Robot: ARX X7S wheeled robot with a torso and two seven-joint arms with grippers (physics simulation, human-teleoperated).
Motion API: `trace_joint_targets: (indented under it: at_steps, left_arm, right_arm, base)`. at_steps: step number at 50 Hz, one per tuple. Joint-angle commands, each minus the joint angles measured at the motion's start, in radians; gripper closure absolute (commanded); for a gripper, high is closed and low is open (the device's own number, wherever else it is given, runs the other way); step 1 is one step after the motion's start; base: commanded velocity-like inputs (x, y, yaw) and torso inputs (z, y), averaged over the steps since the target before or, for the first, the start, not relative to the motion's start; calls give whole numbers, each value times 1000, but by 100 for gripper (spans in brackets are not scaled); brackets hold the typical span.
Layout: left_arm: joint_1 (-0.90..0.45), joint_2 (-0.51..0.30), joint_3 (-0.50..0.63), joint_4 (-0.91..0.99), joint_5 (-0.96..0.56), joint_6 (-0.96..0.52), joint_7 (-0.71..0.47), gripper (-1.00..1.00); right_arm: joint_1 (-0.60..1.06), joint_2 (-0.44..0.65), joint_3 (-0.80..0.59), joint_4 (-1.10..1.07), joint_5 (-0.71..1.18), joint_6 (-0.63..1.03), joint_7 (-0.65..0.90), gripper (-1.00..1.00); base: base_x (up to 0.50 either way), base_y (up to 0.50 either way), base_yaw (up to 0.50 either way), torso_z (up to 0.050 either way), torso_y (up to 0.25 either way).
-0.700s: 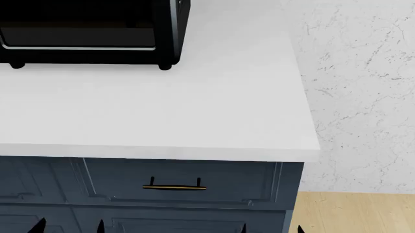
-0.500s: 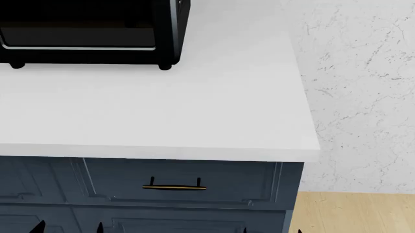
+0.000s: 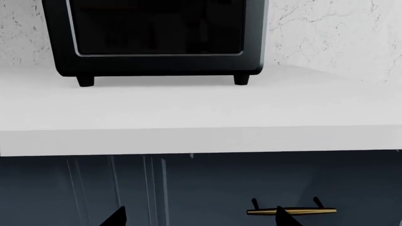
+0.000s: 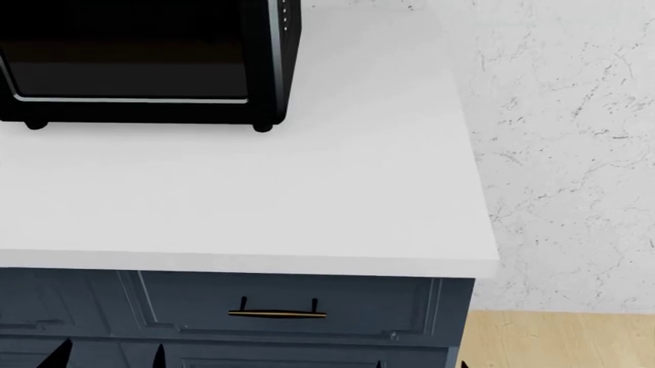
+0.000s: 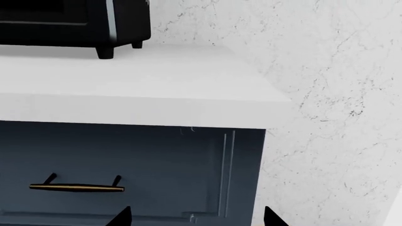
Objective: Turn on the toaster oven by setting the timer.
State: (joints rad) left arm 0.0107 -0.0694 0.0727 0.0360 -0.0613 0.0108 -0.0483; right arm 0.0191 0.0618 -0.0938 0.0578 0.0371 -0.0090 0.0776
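Observation:
The toaster oven (image 4: 133,61) is a black box with a dark glass door and thin silver trim. It stands at the back left of the white counter, and its narrow control strip (image 4: 278,38) is on its right end. It also shows in the left wrist view (image 3: 157,37) and in the right wrist view (image 5: 63,23). My left gripper (image 4: 110,359) is open and empty, low in front of the cabinet, with only its dark fingertips (image 3: 116,217) showing. My right gripper (image 4: 419,366) is open and empty, also below counter level, with its fingertips (image 5: 122,216) wide apart.
The white countertop (image 4: 307,192) ends at a right edge beside a marbled white wall (image 4: 573,138). Below it is a navy cabinet drawer (image 4: 184,307) with a brass handle (image 4: 276,313). Wooden floor (image 4: 553,341) shows at the lower right.
The head view has shifted: the oven and counter sit lower in the picture and more of the oven shows. The right gripper's tips have sunk nearly out of the bottom edge.

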Motion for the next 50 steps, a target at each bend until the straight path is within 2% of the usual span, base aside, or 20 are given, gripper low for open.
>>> trace_joint_targets:
  at_steps: [1, 18, 19, 22, 28, 29, 30, 31, 32, 34, 36, 41, 50]
  left_arm:
    - [-6, -24, 19, -9, -15, 17, -6, -100]
    - [-21, -43, 36, -15, -6, 33, -46, -100]
    - [-20, -44, 30, -9, -45, -6, -29, -100]
    - [-23, -46, 27, 9, -39, 57, -36, -100]
    - [-20, -65, 43, 160, -43, 21, -36, -100]
    - [-170, -140, -12, 310, -193, -129, -100, -100]
    - [-320, -7, -90, 460, -62, -279, 50, -100]
    - [-470, -8, -91, 585, -73, -429, 74, -100]
    - [-599, -9, -87, 586, -80, -579, 75, -100]
    - [-648, -6, -83, 579, -92, -879, 74, -100]
    - [-696, -7, -72, 570, -96, -933, 71, -100]
    - [-740, -23, -56, 555, -99, -951, 69, -100]
    - [-766, -45, -63, 505, -106, -935, 71, -100]
  right_arm:
    - [20, 16, -28, 10, 8, 12, 16, -100]
    - [32, 40, -55, -49, 13, 53, 43, -100]
    - [34, 45, -57, -79, 12, 68, 42, -100]
    - [50, 63, -61, -194, 4, 150, 47, -100]
    - [124, 96, -42, -380, 0, 329, 53, -100]
    - [274, 147, -32, -482, 3, 479, 6, -100]
    - [411, 150, -30, -485, 6, 614, 3, -100]
    - [429, 153, -29, -484, 8, 628, -1, -100]
    - [449, 158, -33, -483, 7, 644, -5, -100]
    - [490, 165, -38, -473, 8, 671, -15, -100]
    - [534, 171, -47, -455, 8, 689, -25, -100]
    - [570, 179, -61, -424, 3, 693, -32, -100]
    - [632, 179, -33, -386, 32, 713, -44, -100]
  base:
    - [0, 0, 0, 50, 0]
    - [0, 0, 0, 50, 0]
    - [0, 0, 0, 50, 0]
    - [0, 0, 0, 0, 0]
    - [0, 0, 0, 0, 0]
    - [0, 0, 0, 0, 0]
    - [0, 0, 0, 0, 0]
    - [0, 0, 0, 0, 0]
    - [10, 0, 0, 0, 0]
    - [0, 0, 0, 0, 0]
    - [0, 0, 0, 0, 0]
    - [0, 0, 0, 0, 0]
    - [0, 0, 0, 0, 0]
